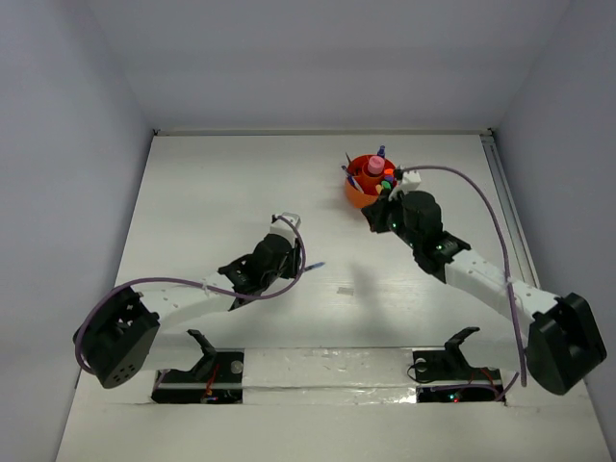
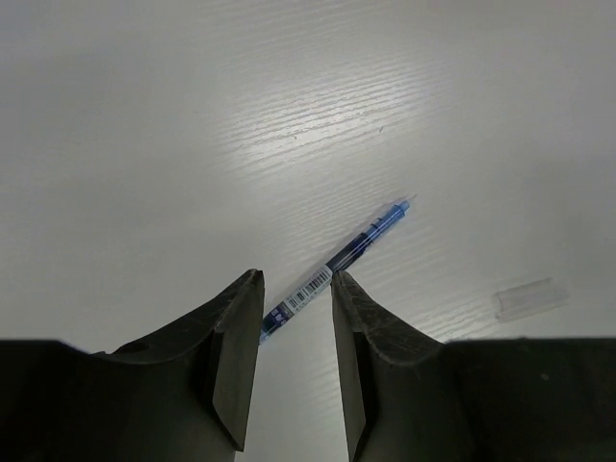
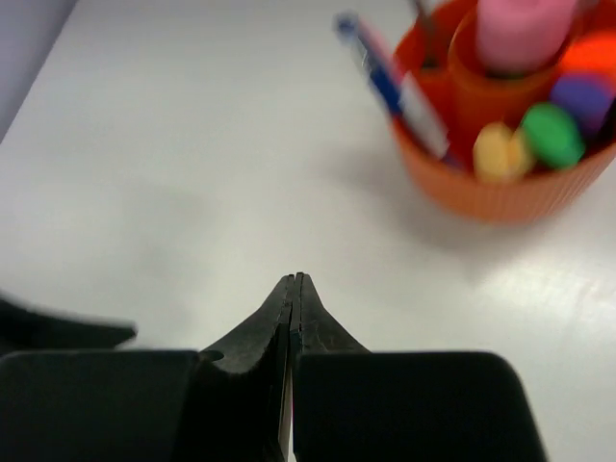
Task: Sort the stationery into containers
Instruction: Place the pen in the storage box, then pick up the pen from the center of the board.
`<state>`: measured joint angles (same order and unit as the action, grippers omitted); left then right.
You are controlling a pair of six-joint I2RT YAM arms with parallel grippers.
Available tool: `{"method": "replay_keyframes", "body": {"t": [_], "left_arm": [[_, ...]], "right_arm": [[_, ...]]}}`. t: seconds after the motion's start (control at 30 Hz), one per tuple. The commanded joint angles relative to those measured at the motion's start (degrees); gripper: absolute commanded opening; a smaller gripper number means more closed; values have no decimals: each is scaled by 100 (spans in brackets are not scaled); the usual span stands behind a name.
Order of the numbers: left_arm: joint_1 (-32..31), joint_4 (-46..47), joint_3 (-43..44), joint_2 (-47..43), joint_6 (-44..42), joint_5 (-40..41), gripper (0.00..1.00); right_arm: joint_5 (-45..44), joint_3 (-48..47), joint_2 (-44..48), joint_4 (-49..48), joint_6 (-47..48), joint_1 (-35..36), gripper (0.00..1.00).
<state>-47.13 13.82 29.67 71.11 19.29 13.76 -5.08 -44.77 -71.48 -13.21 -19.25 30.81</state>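
A thin blue pen [image 2: 339, 262] lies slantwise on the white table, and its tip also shows in the top view [image 1: 315, 265]. My left gripper [image 2: 294, 277] is open, its fingertips on either side of the pen's barcoded rear end just above the table. The round orange tub [image 3: 481, 197] [image 1: 354, 197] stands at the back right. It holds a pink tube [image 3: 520, 29], a blue pen [image 3: 390, 82] and highlighters with yellow, green and purple ends. My right gripper [image 3: 296, 279] is shut and empty, low over bare table just in front of the tub.
A small clear plastic piece [image 2: 529, 296] [image 1: 345, 288] lies on the table to the right of the pen. Grey walls enclose the table on three sides. A rail [image 1: 508, 207] runs along the right edge.
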Motion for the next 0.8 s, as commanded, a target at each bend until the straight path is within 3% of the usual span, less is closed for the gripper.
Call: {"method": "replay_keyframes", "body": {"t": [0.0, 0.13, 0.23, 0.4, 0.77], "left_arm": [[3, 15, 293, 25, -197, 39, 31], [3, 129, 311, 78, -338, -127, 36], [3, 156, 381, 236, -434, -303, 40], [3, 68, 548, 544, -540, -304, 41], [3, 59, 522, 931, -453, -593, 42]], "right_arm": [[1253, 407, 572, 889, -782, 171, 0], [1562, 933, 1108, 1943, -852, 400, 0], [2037, 1207, 1399, 2164, -1142, 540, 0], [2170, 1594, 1392, 2174, -1398, 997, 0], [2310, 1674, 1444, 2244, -1397, 1050, 0]]}}
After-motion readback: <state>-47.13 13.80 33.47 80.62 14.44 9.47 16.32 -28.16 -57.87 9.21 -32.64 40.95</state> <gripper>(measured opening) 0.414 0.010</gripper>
